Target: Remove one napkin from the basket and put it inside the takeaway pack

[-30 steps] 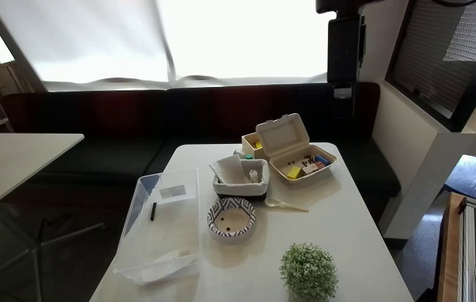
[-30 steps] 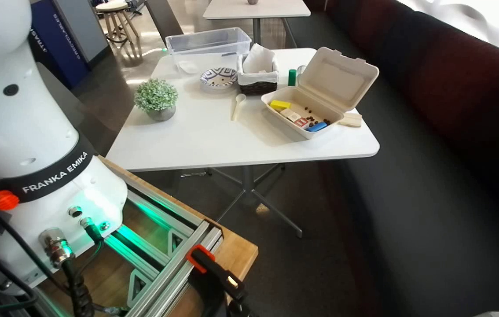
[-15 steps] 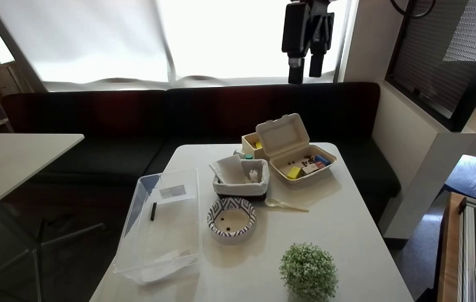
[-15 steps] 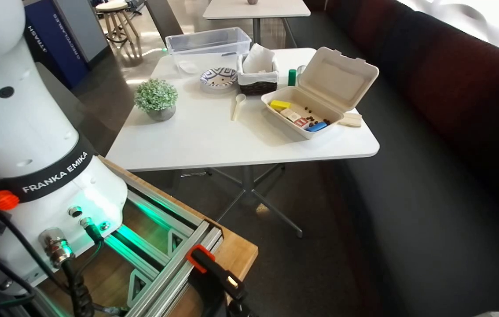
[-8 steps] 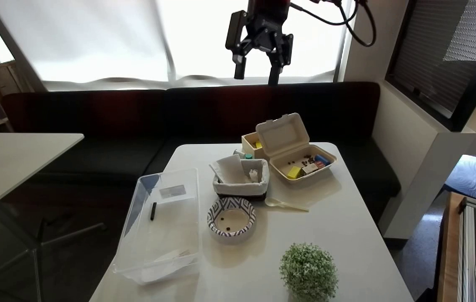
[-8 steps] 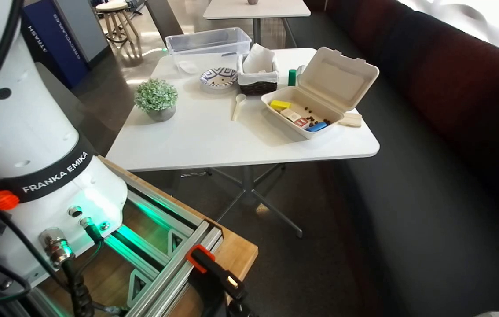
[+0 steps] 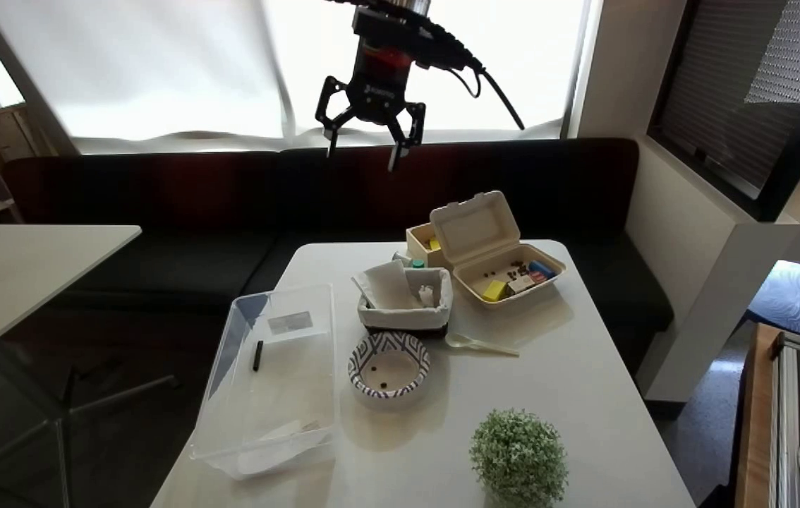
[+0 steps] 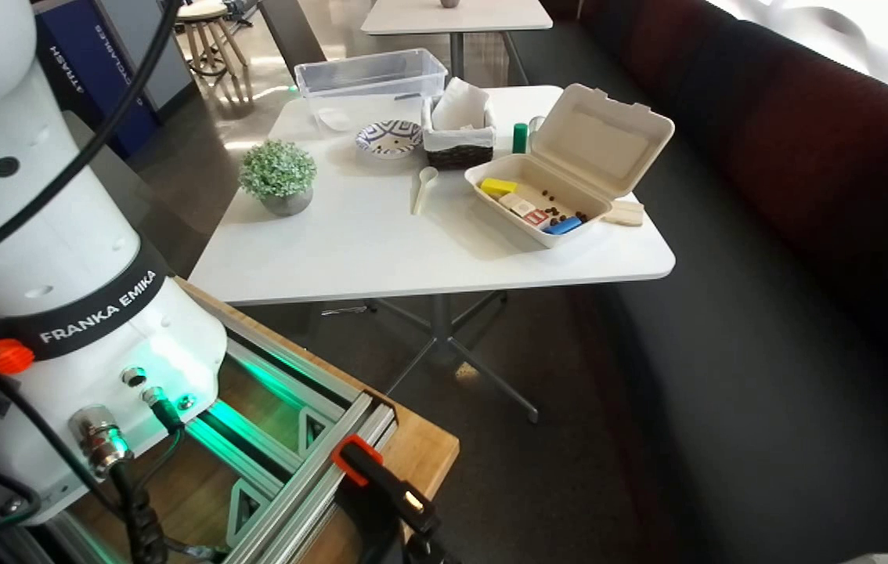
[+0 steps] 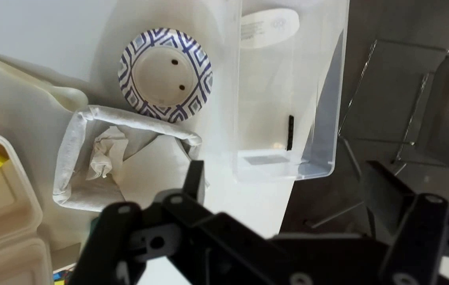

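Observation:
The basket point(image 7: 407, 319) is lined with whitish cloth and stands near the table's far end; it also shows in the exterior view point(image 8: 460, 141) and the wrist view point(image 9: 69, 152). A flat white napkin point(image 7: 387, 284) leans in it and rises above the rim; it shows in the wrist view point(image 9: 149, 170). A crumpled white napkin point(image 9: 108, 152) lies beside it in the basket. The takeaway pack point(image 7: 474, 224) stands open beside the basket, holding small coloured items; it is partly visible in the wrist view point(image 9: 14, 190). My gripper point(image 7: 362, 159) is open and empty, high above the table; its fingers point(image 9: 290, 176) are wide apart.
A patterned bowl point(image 7: 359, 367) stands close to the basket, beside a clear plastic tub point(image 7: 335, 353). A pale spoon point(image 7: 482, 346) lies near the basket. A green-capped item point(image 8: 520, 139) and a wooden box point(image 7: 420, 247) stand behind. A potted plant point(image 7: 518, 455) stands further along.
My gripper has moved left in an exterior view, from above the takeaway pack's right side to above the basket's side, and has turned so both spread fingers show. The table's objects are unmoved.

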Action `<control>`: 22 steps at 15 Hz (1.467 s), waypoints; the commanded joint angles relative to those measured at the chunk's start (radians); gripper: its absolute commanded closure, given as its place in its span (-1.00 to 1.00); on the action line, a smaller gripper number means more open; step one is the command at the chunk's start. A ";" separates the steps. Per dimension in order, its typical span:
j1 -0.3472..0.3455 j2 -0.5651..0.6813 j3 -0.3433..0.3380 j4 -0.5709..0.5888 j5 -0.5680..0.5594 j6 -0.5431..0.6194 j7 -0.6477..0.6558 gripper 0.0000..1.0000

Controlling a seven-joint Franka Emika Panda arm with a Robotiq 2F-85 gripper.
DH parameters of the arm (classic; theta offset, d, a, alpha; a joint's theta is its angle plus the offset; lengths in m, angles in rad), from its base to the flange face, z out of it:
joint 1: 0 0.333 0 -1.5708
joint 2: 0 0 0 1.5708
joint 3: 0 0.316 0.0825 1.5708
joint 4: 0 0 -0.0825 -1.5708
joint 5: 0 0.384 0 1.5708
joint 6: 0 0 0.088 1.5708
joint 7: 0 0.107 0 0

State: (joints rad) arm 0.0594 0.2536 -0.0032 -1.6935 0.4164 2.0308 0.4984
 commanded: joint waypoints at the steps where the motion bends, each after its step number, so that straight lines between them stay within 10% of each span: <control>1: 0.036 0.178 -0.018 0.151 -0.102 0.050 0.226 -1.00; 14: 0.025 0.219 -0.015 0.172 -0.171 0.035 0.286 -1.00; 22: 0.033 0.436 -0.044 0.405 -0.201 -0.028 0.474 -1.00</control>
State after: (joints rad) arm 0.0872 0.5749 -0.0457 -1.4311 0.2420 2.0831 0.9146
